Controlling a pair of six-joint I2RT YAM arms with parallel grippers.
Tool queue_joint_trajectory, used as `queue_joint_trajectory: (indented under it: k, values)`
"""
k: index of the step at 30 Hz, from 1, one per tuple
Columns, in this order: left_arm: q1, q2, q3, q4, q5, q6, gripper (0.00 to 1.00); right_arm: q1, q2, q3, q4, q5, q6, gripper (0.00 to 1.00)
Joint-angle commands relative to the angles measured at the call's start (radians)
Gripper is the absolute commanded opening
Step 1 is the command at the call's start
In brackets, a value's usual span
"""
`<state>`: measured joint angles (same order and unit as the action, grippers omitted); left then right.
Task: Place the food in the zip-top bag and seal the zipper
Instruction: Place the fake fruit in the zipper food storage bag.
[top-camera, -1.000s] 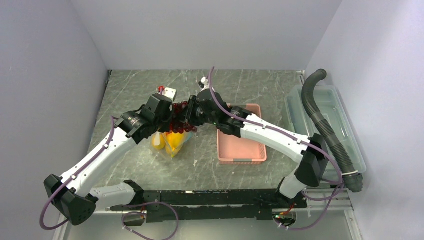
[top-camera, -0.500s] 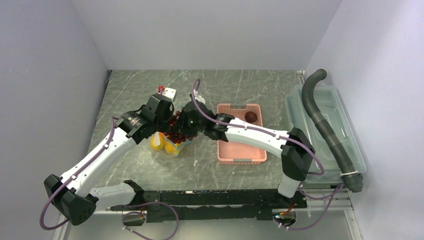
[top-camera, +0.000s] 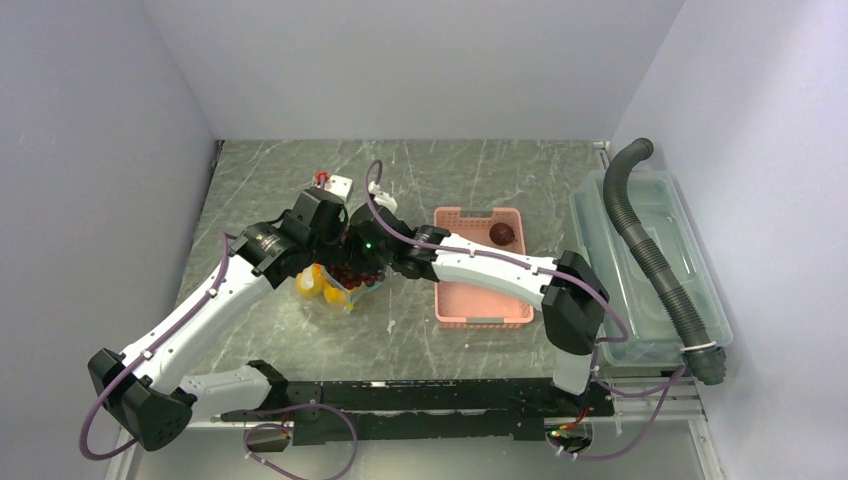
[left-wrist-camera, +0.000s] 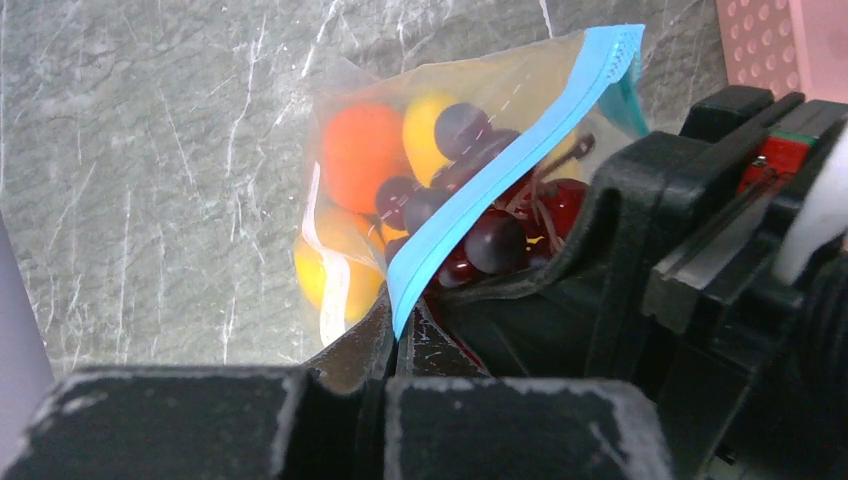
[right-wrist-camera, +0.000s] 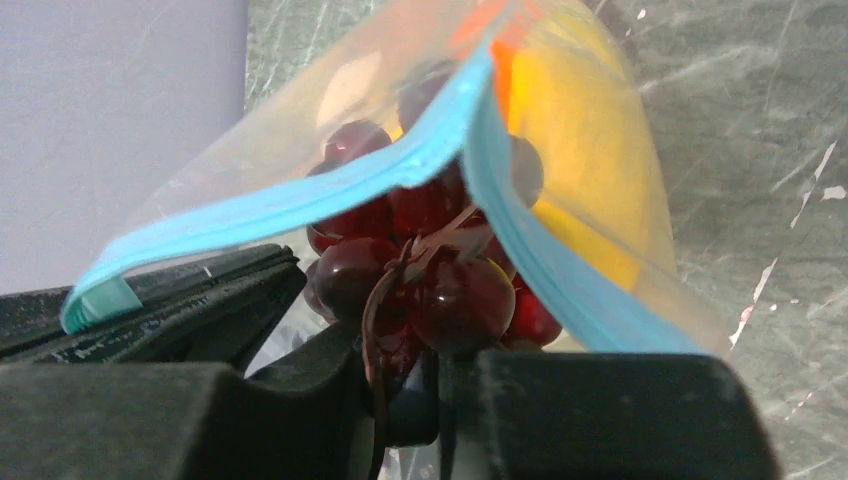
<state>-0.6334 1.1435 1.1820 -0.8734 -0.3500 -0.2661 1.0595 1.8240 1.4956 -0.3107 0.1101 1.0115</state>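
The zip-top bag (top-camera: 335, 288) lies on the worktop (top-camera: 270, 180) just left of the pink basket (top-camera: 480, 300), wedged between the two wrists. The left gripper (left-wrist-camera: 395, 335) is closed on the zipper (left-wrist-camera: 500, 190), pinching the near end of the teal-blue strip so that the bag's mouth is held up off the stone surface. The strip's two sides part in the right wrist view, leaving the mouth open.

The right gripper (right-wrist-camera: 420, 370) is slightly open and opening around the stem of the grapes (right-wrist-camera: 440, 290) – the dark red bunch sits right in the mouth, between the two blue edges, partly inside the bag. Deeper in, behind the clear plastic, are the orange fruit (left-wrist-camera: 362, 145) and the yellow pieces (left-wrist-camera: 325, 275), resting against the bag's bottom.

In the pink basket a dark round fruit (top-camera: 502, 234) sits at the far right corner. Further right – well apart from the bag – stands a clear bin (top-camera: 600, 215) with a grey ribbed hose (top-camera: 650, 250) running over it.
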Motion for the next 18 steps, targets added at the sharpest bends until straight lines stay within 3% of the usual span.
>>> queue_joint_trajectory:
  k: [1, 4, 9, 18]
  values:
    - [0.001, -0.008, 0.004, 0.031, 0.001, 0.01, 0.0, 0.004, 0.017, 0.085, 0.007, 0.019, -0.021, 0.3]
    - [0.002, -0.008, 0.003, 0.03, 0.001, 0.009, 0.0, 0.003, 0.02, 0.106, 0.006, 0.012, -0.037, 0.49]
    - [0.001, -0.011, 0.003, 0.031, -0.003, 0.01, 0.0, 0.002, 0.0, 0.11, 0.003, 0.022, -0.056, 0.65]
    - [0.002, -0.008, 0.004, 0.03, 0.0, 0.01, 0.0, -0.007, -0.087, 0.039, 0.004, 0.065, -0.091, 0.67]
